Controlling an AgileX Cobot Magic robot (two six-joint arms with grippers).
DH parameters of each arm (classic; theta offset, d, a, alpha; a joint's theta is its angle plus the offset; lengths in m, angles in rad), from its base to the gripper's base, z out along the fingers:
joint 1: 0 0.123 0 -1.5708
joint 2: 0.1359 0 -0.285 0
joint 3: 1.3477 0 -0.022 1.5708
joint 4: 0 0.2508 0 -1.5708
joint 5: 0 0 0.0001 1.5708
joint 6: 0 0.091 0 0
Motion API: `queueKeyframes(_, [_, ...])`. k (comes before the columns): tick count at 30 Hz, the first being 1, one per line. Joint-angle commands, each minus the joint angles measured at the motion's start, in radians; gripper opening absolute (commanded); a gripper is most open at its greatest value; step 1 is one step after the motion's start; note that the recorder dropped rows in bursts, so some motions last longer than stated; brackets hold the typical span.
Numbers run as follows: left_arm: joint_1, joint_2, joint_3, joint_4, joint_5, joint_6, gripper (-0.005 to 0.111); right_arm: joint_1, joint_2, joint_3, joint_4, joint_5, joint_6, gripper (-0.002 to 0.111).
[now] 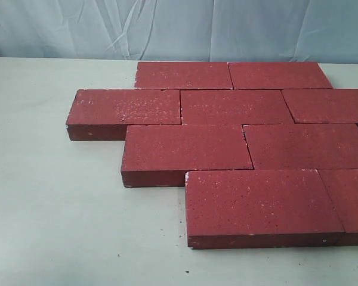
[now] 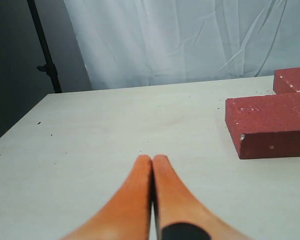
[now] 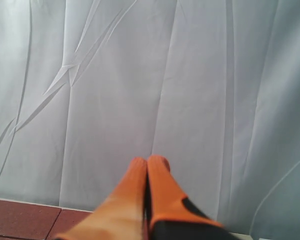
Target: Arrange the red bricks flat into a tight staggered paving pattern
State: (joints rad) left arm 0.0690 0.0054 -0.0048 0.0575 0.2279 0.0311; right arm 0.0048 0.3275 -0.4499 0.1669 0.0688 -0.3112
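Note:
Several red bricks (image 1: 238, 107) lie flat on the table in four staggered rows, edges touching, in the exterior view. The front row's brick (image 1: 259, 202) is nearest; the leftmost one (image 1: 125, 107) sticks out to the left. No arm or gripper shows in the exterior view. In the left wrist view my left gripper (image 2: 152, 159) is shut and empty above bare table, with two brick ends (image 2: 270, 125) off to one side. In the right wrist view my right gripper (image 3: 149, 161) is shut and empty, raised against the curtain, with brick tops (image 3: 25, 220) below.
A pale table (image 1: 59, 208) carries the bricks, its left and front parts bare. A white curtain (image 1: 179, 27) hangs along the back. A dark stand pole (image 2: 45, 50) rises beyond the table's corner in the left wrist view.

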Motion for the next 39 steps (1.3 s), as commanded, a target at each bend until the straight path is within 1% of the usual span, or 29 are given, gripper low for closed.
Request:
queueKeyframes(1, [0.001,-0.005,0.005,0.003,-0.004,-0.005,0.0,-0.003,-0.004,0.006,0.0,-0.006,-0.001,-0.001])
queueKeyframes(6, [0.001,-0.005,0.005,0.003,-0.005,-0.005,0.0,-0.003,-0.004,0.006,-0.016,0.003,0.019,-0.001])
queueKeyframes(9, [0.001,-0.005,0.005,0.003,-0.005,-0.005,0.0,-0.003,-0.004,0.006,-0.167,0.032,0.229,-0.001])
queueKeyframes(10, [0.001,-0.005,0.005,0.003,-0.005,-0.005,0.0,-0.003,-0.004,0.008,-0.18,0.05,0.242,-0.001])
queueKeyframes(18, [0.001,-0.005,0.005,0.003,-0.005,-0.005,0.0,-0.005,-0.045,0.108,-0.18,0.064,0.242,-0.001])
queueKeyframes(31, [0.001,-0.005,0.005,0.003,-0.005,-0.005,0.0,-0.005,-0.26,0.375,-0.174,0.064,0.261,-0.001])
queueKeyframes(39, [0.001,-0.005,0.005,0.003,-0.005,-0.005,0.0,-0.005,-0.327,0.45,-0.154,0.088,0.272,-0.001])
